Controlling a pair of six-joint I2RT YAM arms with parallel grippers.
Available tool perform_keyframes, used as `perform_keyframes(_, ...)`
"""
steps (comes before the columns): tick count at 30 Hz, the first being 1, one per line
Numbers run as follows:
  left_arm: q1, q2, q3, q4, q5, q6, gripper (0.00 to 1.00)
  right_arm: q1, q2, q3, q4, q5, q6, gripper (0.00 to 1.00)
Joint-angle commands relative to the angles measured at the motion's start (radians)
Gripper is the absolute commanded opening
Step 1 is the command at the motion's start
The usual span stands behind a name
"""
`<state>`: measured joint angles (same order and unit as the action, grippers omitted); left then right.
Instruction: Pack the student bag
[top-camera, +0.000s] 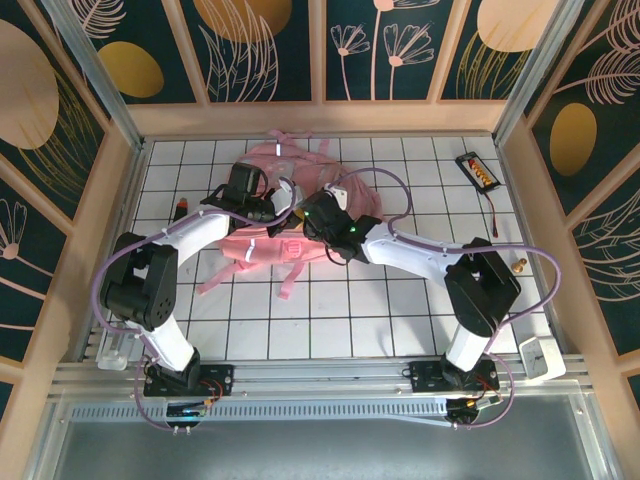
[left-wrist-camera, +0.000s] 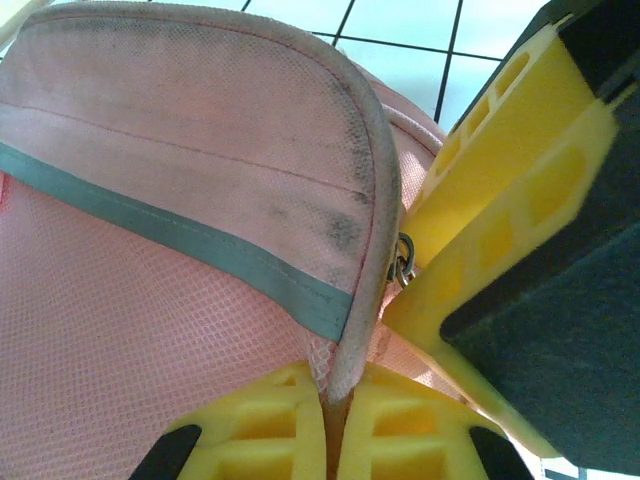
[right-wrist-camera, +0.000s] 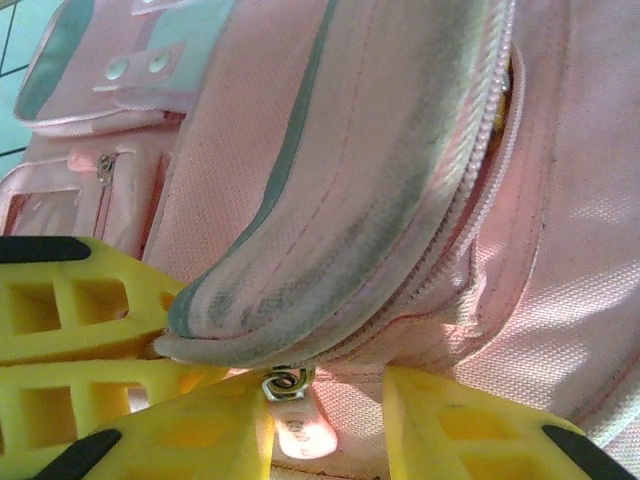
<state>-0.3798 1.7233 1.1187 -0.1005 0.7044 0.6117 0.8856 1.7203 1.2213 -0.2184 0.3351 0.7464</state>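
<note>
the student bag (top-camera: 300, 165), a soft pink fabric backpack, is lying slumped in the middle of the white gridded table (top-camera: 350, 320), between the two arms. the left gripper (left-wrist-camera: 330, 400) is pinching the bag's rounded, piped flap edge, its hollow-celled yellow fingers (left-wrist-camera: 400, 425) pressed together on the cloth. a dull grey strip (left-wrist-camera: 180, 235) is crossing the smudged woven flap above fine pink mesh (left-wrist-camera: 120, 350). the right gripper (right-wrist-camera: 325, 388) is standing part spread around a pale glossy zipper pull (right-wrist-camera: 297, 428), which is hanging from a small metal ring (right-wrist-camera: 283, 381) just beside one finger and clear of the other. coiled zipper teeth (right-wrist-camera: 470, 190) are curving along the pocket.
</note>
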Motion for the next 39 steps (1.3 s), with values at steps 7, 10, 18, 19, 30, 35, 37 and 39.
perform_keyframes(7,-0.011,-0.021,0.024,0.06,0.117,-0.006,0.0,0.004,0.023,0.048,-0.063,0.121,0.0,0.07)
perform_keyframes(10,-0.011,-0.029,0.016,0.063,0.08,-0.002,0.0,-0.013,0.009,0.045,-0.062,0.083,-0.026,0.0)
perform_keyframes(18,-0.01,-0.069,-0.042,0.038,-0.064,0.164,0.0,-0.096,-0.102,0.013,-0.089,-0.104,-0.114,0.0)
perform_keyframes(19,-0.009,-0.073,-0.048,0.029,-0.065,0.19,0.0,-0.118,-0.118,-0.001,-0.087,-0.142,-0.142,0.0)
perform_keyframes(30,-0.001,-0.146,-0.139,-0.07,0.005,0.489,0.0,-0.332,-0.183,-0.14,0.03,-0.344,-0.399,0.0)
perform_keyframes(35,0.01,-0.207,-0.233,-0.078,-0.036,0.604,0.0,-0.435,-0.15,-0.154,0.086,-0.412,-0.456,0.0)
perform_keyframes(37,0.011,-0.227,-0.253,-0.092,-0.072,0.65,0.0,-0.465,-0.152,-0.167,0.115,-0.498,-0.467,0.0)
perform_keyframes(39,0.012,-0.242,-0.288,-0.045,-0.139,0.632,0.0,-0.473,-0.174,-0.185,0.157,-0.664,-0.498,0.0)
